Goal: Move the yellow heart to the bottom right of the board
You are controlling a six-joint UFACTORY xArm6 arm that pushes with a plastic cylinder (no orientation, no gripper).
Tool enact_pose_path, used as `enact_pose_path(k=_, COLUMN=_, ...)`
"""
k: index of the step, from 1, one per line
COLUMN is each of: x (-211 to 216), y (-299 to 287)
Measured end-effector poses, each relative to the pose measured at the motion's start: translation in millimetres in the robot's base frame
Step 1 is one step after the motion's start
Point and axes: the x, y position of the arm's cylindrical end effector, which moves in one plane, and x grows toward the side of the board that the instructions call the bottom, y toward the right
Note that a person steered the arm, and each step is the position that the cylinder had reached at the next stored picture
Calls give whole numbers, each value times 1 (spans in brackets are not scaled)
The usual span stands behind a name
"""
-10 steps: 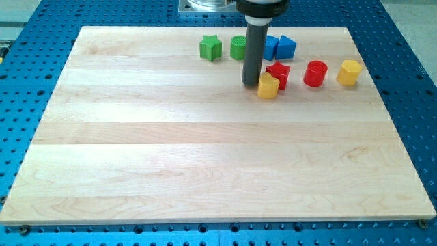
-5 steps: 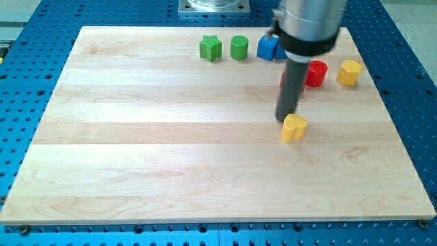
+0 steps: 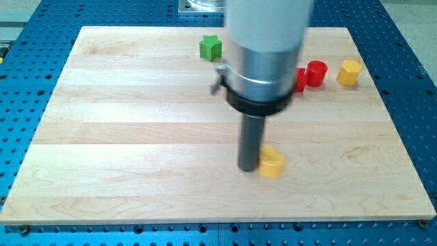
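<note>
**Halfway there: yellow heart sits below the board's middle**

One block matters here: your yellow heart (image 3: 272, 164) rests right of centre, low on the board (image 3: 123, 137), touching my tip (image 3: 248, 169) on its left side. No claw on this rig, just a rod, so nothing's grasped. Push rightward and slightly down, keeping contact centred so it won't spin off. No containers anywhere. Green star (image 3: 211, 47), red cylinder (image 3: 315, 72) and yellow hexagon (image 3: 349, 72) sit well clear up top.

Pale wooden board (image 3: 136, 137) w/ horizontal grain strips is lying on blue perforated metal table (image 3: 410, 41), which is showing past all four board edges. Grey metal plate (image 3: 201, 5) is sitting beyond top edge. Even lighting.
</note>
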Motion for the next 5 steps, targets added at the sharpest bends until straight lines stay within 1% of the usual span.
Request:
enact_pose_path(k=1, x=11, y=91)
enact_pose_path(k=2, x=2, y=43)
enact_pose_path(k=3, x=-2, y=88)
enact_pose_path(k=4, x=6, y=121)
enact_pose_path(k=5, x=-11, y=42)
